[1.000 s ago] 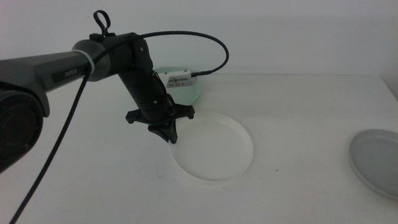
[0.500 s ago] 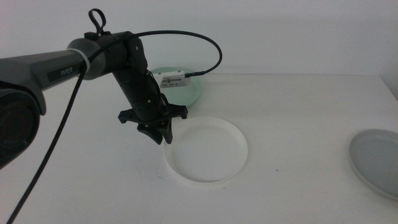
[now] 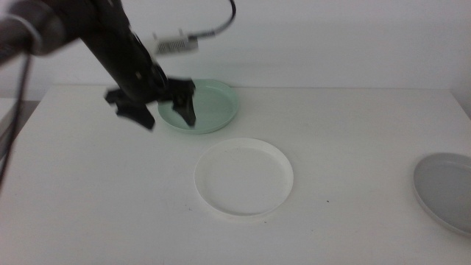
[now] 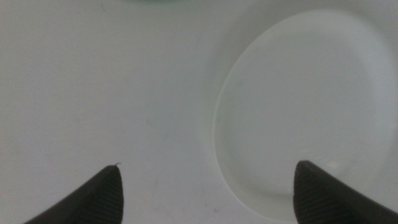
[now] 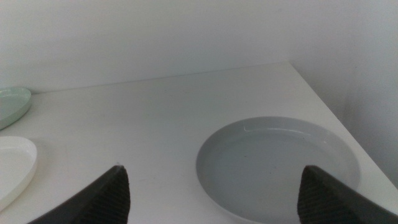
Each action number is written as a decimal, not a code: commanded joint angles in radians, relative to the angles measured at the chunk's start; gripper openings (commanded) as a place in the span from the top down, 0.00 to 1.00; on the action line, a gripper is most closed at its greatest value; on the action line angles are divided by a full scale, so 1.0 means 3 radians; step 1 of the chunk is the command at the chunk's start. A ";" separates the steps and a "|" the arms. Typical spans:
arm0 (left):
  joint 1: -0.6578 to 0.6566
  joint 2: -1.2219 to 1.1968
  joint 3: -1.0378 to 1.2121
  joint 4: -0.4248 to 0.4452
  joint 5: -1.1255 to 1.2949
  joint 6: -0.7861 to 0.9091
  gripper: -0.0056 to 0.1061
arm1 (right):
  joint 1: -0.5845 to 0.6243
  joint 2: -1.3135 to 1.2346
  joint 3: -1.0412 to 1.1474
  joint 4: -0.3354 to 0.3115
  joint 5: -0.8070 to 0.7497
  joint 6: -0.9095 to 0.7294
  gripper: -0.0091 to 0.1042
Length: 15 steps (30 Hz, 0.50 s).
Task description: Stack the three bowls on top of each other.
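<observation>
1. the left gripper point(image 3: 165, 116) hung above the table point(image 3: 353, 132), raised in front of the near left rim of the mint green bowl point(image 3: 210, 107), with its dark arm coming in from the upper left of the middle view.
2. its two dark fingers point(image 3: 185, 109) were spread wide apart with nothing between them; the left wrist view showed the same, one fingertip point(image 4: 102, 196) over bare table and the other over the white bowl's rim.
3. the white bowl point(image 3: 243, 178) sat flat near the middle of the table, just in front of the mint green bowl but apart from it, with a strip of tabletop between them.
4. in the left wrist view the white bowl point(image 4: 311, 118) filled much of the picture, and a thin sliver of the mint green bowl showed at the frame's edge.
5. the grey bowl point(image 3: 444, 193) lay well apart from the other two, at the table's right edge and partly cut off by the middle view.
6. the right gripper point(image 5: 214, 199) did not show in the middle view; its wrist view had it raised well above the table, facing the grey bowl point(image 5: 280, 162), its fingers spread wide and empty.
7. that same view showed the white bowl point(image 5: 12, 165) and the mint green bowl point(image 5: 12, 102) farther off to one side.
8. a white box with a cable point(image 3: 175, 44) rode on the left arm above the gripper.
9. none of the three bowls rested on another.
</observation>
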 commanded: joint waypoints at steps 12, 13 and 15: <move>0.0144 -0.0289 -0.0215 0.0650 -0.0466 -0.0354 0.11 | 0.0007 -0.0014 0.0011 -0.0018 -0.0028 -0.0012 0.10; 0.0168 -0.0213 -0.0304 0.0642 -0.0482 -0.0354 0.11 | 0.0007 -0.0014 0.0011 -0.0018 -0.0028 -0.0012 0.10; 0.0216 0.0025 -0.0595 0.0643 -0.0468 -0.0354 0.11 | 0.0007 -0.0014 0.0011 -0.0018 -0.0028 -0.0012 0.10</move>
